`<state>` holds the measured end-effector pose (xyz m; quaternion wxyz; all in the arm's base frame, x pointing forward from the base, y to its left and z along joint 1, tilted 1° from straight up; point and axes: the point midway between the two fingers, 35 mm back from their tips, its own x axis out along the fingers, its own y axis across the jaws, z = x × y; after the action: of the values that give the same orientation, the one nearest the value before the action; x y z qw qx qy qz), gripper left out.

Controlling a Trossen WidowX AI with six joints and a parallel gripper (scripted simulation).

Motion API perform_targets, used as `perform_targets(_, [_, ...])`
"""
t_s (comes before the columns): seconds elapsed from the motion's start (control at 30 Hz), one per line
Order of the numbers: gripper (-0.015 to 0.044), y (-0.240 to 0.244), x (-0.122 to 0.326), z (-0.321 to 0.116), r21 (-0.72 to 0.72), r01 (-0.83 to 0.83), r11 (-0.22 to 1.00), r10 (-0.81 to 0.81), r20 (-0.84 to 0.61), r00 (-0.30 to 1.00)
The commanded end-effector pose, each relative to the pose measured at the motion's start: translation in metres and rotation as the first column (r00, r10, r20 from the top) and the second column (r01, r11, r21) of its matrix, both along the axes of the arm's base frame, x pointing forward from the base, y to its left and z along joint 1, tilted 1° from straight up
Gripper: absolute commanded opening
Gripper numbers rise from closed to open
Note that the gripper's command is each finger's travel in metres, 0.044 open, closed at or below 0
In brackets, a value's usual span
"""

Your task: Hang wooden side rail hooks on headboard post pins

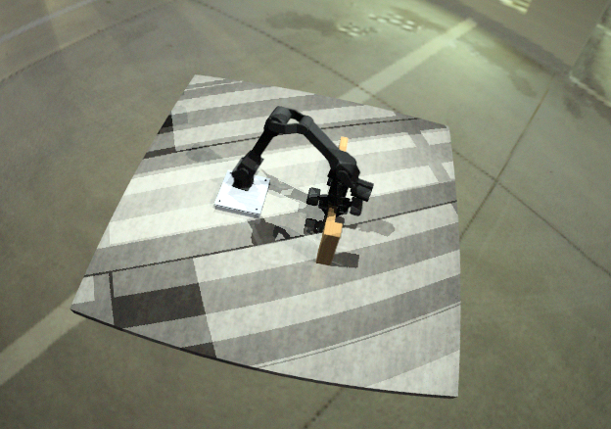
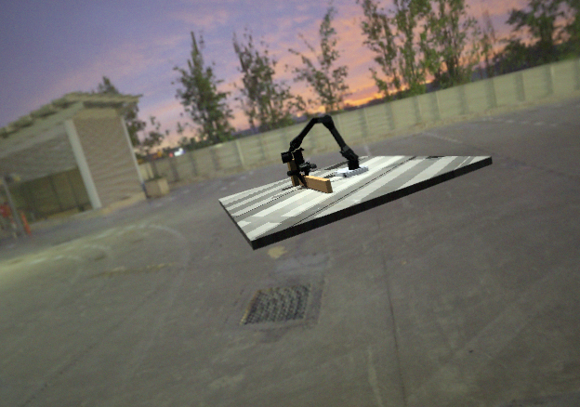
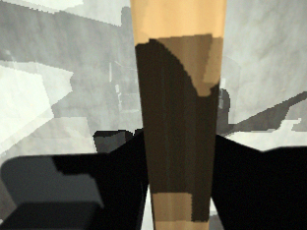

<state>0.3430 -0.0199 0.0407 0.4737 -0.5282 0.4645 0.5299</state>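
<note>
The fingers (image 1: 335,212) (image 2: 302,180) are partly open, clamped on the wooden rail (image 1: 329,243) (image 2: 319,184) (image 3: 179,113) above the striped table (image 1: 276,310) (image 2: 281,215).

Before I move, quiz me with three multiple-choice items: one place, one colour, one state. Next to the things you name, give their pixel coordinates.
1. In the top view, the base plate (image 1: 222,205) (image 2: 347,175) lies:
A) right of the post (image 1: 328,246) (image 2: 294,178)
B) left of it
C) directly behind it

2. The base plate is:
A) white
B) red
C) green

3. The gripper (image 1: 332,211) (image 2: 302,180) (image 3: 171,132) is:
A) open
B) shut on nothing
C) shut on the rail (image 1: 344,144) (image 2: 320,184) (image 3: 180,64)

Key:
1 B: the top view shows the plate left.
2 A: its pale surface shows.
3 C: the wrist view shows wood between both fingers.
</note>
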Motion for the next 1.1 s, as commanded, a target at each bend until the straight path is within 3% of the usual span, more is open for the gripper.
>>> perform_targets(0.0, [0.0000,0.0002,0.0038,0.0074,0.002,0.003,1.000,-0.003,0.021,1.000])
perform_targets(1.07, [0.0000,0.0001,0.0036,0.0127,0.002,0.003,1.000,-0.003,0.021,1.000])
